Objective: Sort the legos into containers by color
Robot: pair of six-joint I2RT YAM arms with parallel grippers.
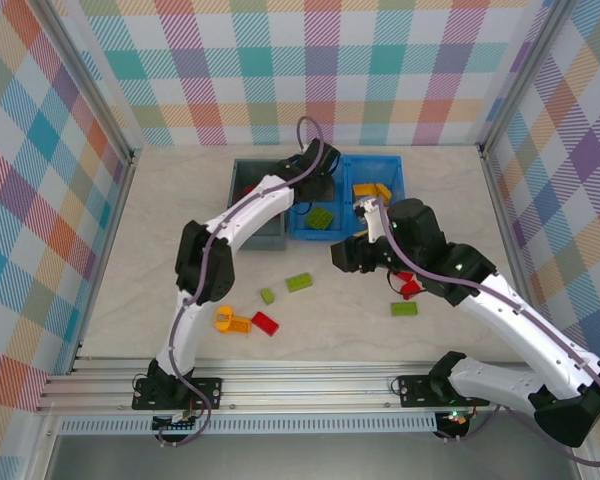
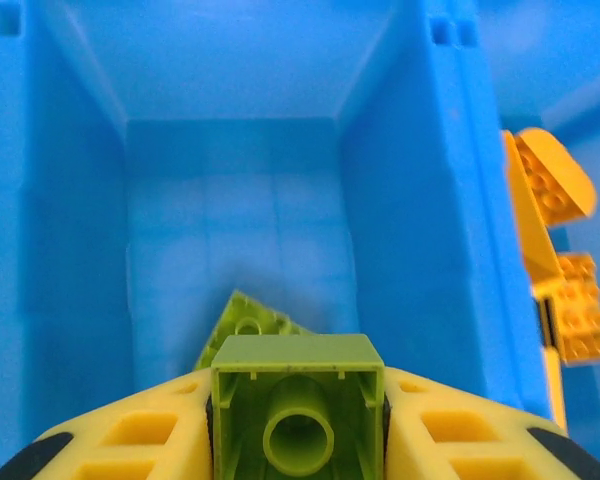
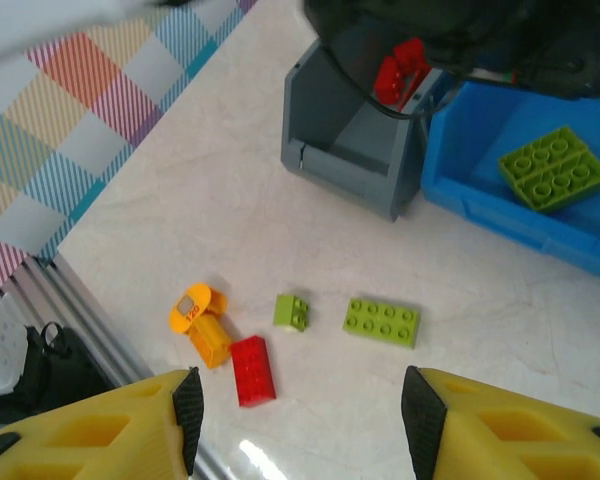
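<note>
Left claw (image 2: 298, 405) pinching small lime-green hard plastic brick (image 2: 298, 370) by flat sides, over left compartment of bright blue two-compartment plastic bin (image 2: 420, 220) | right claw (image 3: 300, 410) wide, empty | brick likely light, rigid, slick

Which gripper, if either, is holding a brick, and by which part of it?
The left gripper clamps a lime green brick by its two opposite side walls, with the hollow underside towards the wrist camera. The right gripper is open and empty.

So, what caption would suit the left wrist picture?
Left gripper holds a lime brick over a blue bin compartment containing a green plate.
</note>
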